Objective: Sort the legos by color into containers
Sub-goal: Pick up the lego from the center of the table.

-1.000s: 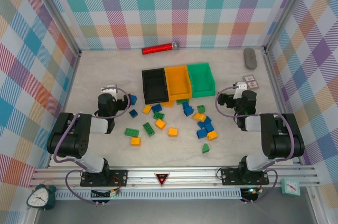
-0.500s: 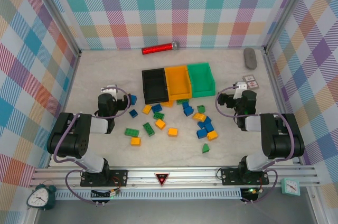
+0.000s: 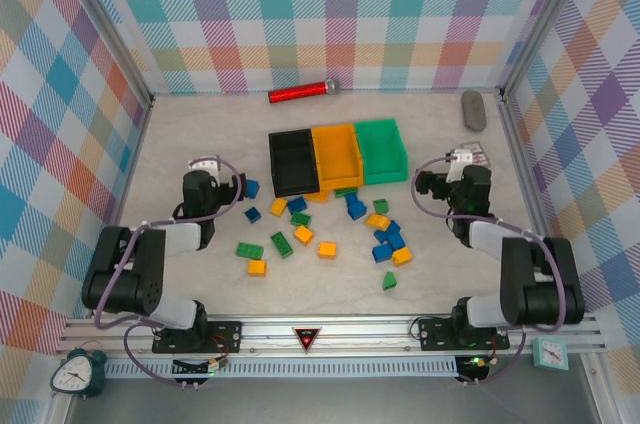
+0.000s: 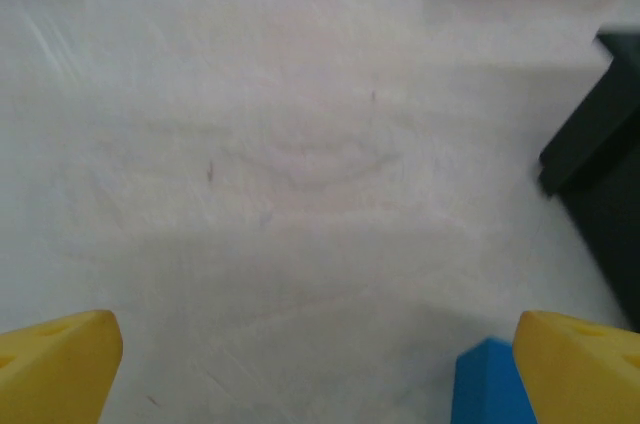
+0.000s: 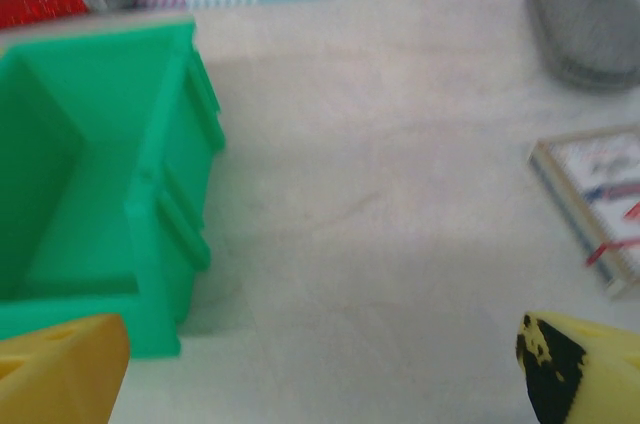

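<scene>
Blue, green and yellow-orange legos [image 3: 303,234] lie scattered on the table in front of three bins in a row: black [image 3: 293,161], orange-yellow [image 3: 336,156] and green [image 3: 381,150]. My left gripper [image 3: 203,179] sits left of the black bin and is open, with bare table between its yellow fingertips [image 4: 55,369]. One blue lego [image 4: 485,384] lies just inside the right fingertip, and the black bin [image 4: 600,154] is to the right. My right gripper [image 3: 452,176] is right of the green bin [image 5: 90,194] and is open and empty, its fingertips [image 5: 590,369] wide apart.
A red cylinder [image 3: 300,93] lies near the back wall. At the back right is a grey oval object [image 3: 473,109]. A small printed card [image 5: 600,199] lies just beyond my right gripper. Checked walls close the table on three sides.
Both arms have risen slightly, carrying the grippers a little higher. No lego has moved.
</scene>
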Action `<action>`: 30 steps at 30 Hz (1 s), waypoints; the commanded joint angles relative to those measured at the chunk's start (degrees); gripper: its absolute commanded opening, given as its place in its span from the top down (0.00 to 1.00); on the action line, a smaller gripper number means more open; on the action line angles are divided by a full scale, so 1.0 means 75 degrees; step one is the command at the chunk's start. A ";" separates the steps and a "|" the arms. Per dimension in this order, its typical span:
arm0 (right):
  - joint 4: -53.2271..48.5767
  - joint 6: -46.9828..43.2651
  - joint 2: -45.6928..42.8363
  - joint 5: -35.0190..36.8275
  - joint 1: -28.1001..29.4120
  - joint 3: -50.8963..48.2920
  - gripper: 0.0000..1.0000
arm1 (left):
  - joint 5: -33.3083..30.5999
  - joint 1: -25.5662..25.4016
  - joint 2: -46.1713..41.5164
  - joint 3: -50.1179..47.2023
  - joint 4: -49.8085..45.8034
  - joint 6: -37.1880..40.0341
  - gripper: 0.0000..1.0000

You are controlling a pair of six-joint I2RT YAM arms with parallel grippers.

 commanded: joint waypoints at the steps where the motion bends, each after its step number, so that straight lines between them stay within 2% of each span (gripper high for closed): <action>1: -0.1208 0.0116 -0.0701 0.0136 -0.0034 0.0462 0.01 | -0.0238 0.0063 -0.0867 0.0457 -0.1106 -0.0118 0.00; 5: -0.2896 0.0760 -0.1233 0.0162 -0.0034 0.1091 0.01 | -0.0368 0.0069 -0.1789 0.1093 -0.2845 -0.0539 0.00; 9: -0.4990 0.2230 -0.1359 0.0155 -0.0044 0.1825 0.01 | -0.0212 0.0074 -0.2547 0.2152 -0.5374 -0.0862 0.00; 12: -0.5529 0.2272 -0.1388 -0.1172 -0.0061 0.1933 0.01 | -0.0253 0.0076 -0.3002 0.2745 -0.6981 -0.1549 0.00; 15: -0.6240 0.2545 -0.1453 -0.1954 -0.0040 0.1978 0.01 | -0.0332 0.0078 -0.3437 0.3154 -0.8364 -0.2206 0.00; 19: -0.7190 0.2709 -0.1687 -0.2508 0.0088 0.1913 0.01 | 0.0465 0.0092 -0.4044 0.3280 -0.9503 -0.2016 0.00; 24: -0.8425 0.2973 -0.1726 -0.2425 0.0772 0.1800 0.05 | 0.0935 0.0090 -0.4734 0.3035 -1.0402 -0.2138 0.00; 30: -0.8942 0.3122 -0.1557 -0.1398 0.1917 0.1695 0.07 | 0.0649 0.0092 -0.5288 0.2491 -1.0578 -0.2273 0.00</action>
